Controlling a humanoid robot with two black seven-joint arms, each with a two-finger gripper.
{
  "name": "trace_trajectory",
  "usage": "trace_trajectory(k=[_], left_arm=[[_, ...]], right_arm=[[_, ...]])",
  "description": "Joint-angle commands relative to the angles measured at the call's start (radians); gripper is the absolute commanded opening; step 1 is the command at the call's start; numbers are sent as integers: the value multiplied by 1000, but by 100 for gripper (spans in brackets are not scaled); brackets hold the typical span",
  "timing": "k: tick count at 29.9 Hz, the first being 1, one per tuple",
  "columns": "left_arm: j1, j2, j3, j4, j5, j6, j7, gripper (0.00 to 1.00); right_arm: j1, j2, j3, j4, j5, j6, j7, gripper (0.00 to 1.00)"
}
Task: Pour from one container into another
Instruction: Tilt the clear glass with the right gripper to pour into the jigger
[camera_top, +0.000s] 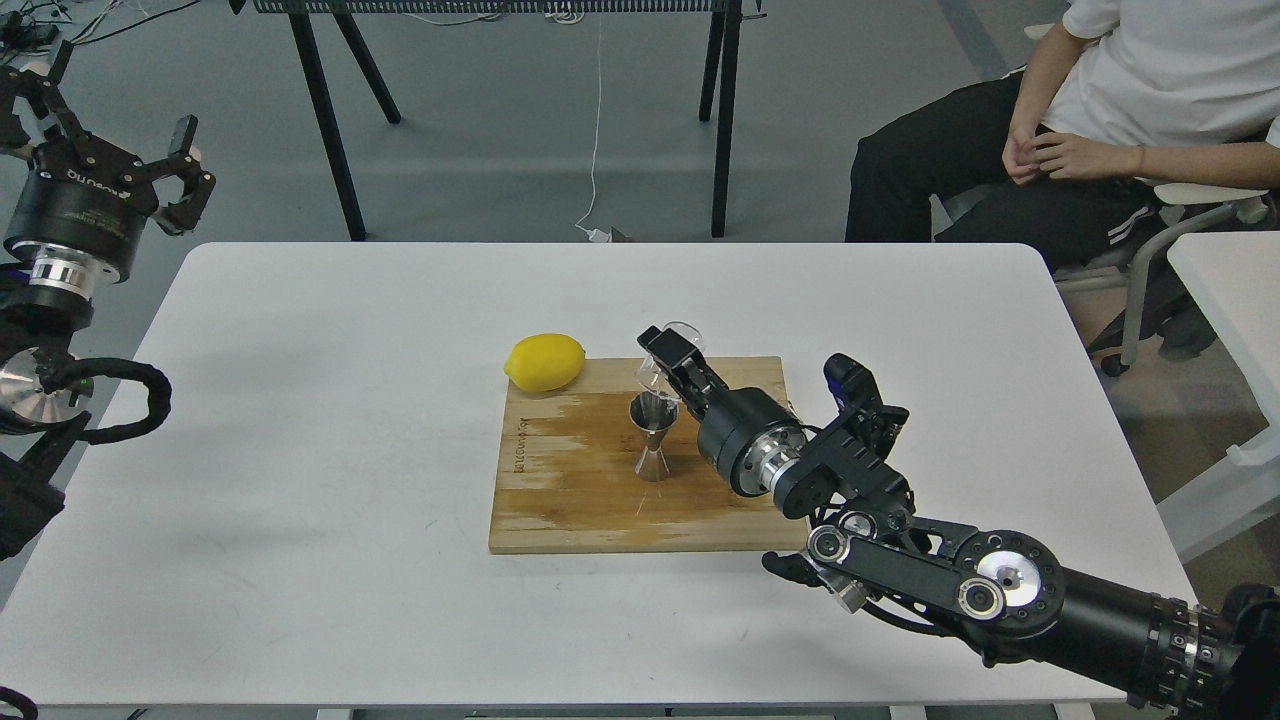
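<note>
The steel jigger (653, 438) stands upright near the middle of the wooden cutting board (570, 490). My right gripper (670, 362) is shut on the clear glass cup (662, 362), which is tilted with its mouth just above and behind the jigger's top rim. The cup is partly hidden by the black fingers. My left gripper (110, 165) hangs open and empty far off at the upper left, beyond the table's edge.
A yellow lemon (545, 361) lies on the board's far left corner. The board rests on a white table (300, 450). A seated person (1050, 150) is at the back right, and black table legs (330, 120) stand behind.
</note>
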Motion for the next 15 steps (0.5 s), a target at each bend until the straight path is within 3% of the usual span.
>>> trace_trajectory(k=[1,15], left_arm=[[0,1,0,0,0,0,0,100],[0,1,-2,21,-5,-8,0,100]], right_arm=[[2,-2,-3,-1,-23,0,0,23],[48,-23,-65,1,-57,0,1,23]])
